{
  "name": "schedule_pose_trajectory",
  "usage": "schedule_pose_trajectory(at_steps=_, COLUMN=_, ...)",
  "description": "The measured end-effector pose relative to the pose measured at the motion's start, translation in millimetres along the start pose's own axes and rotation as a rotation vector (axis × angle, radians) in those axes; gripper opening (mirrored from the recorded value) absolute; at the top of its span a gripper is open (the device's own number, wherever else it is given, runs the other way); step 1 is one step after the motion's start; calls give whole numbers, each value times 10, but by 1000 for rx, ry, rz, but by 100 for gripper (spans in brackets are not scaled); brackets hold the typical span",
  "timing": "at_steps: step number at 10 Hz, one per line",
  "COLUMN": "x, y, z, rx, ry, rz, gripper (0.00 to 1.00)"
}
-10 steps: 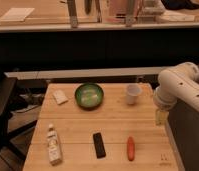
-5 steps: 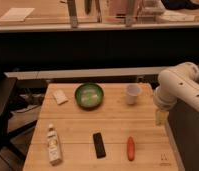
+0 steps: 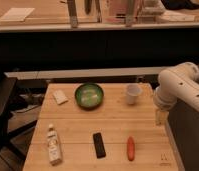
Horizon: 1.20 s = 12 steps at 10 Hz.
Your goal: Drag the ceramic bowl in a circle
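The ceramic bowl [image 3: 89, 95] is round, shallow and glossy green with a dark rim. It sits on the wooden table [image 3: 113, 125] at the back, left of centre. My gripper [image 3: 161, 117] hangs at the table's right edge below the white arm [image 3: 180, 90], far right of the bowl and apart from it. It holds nothing that I can see.
A small white cup [image 3: 133, 93] stands right of the bowl. A white packet [image 3: 59, 96] lies at the back left. A small bottle [image 3: 54, 145], a black remote-like bar [image 3: 98, 145] and an orange-red carrot-like object [image 3: 130, 148] lie along the front. A black chair [image 3: 3, 115] stands at the left.
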Motion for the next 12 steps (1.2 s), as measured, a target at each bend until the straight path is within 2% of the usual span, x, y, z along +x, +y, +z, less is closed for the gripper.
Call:
schedule_pose_trajectory(at_steps=2, x=-16, y=-33, z=-2, rx=9, ry=12, rz=-14, gripper=80)
schedule_pose_trajectory(at_steps=6, x=-517, y=-332, z=-25, rx=53, ry=39, rz=-118, gripper=80)
schedule_pose_trajectory(at_steps=9, x=-595, y=-443, z=-28, rx=81, ry=56, rz=-166, gripper=80)
schedule_pose_trajectory(at_steps=12, x=-943, y=-617, z=-18, rx=113, ry=65, rz=-229, gripper=80)
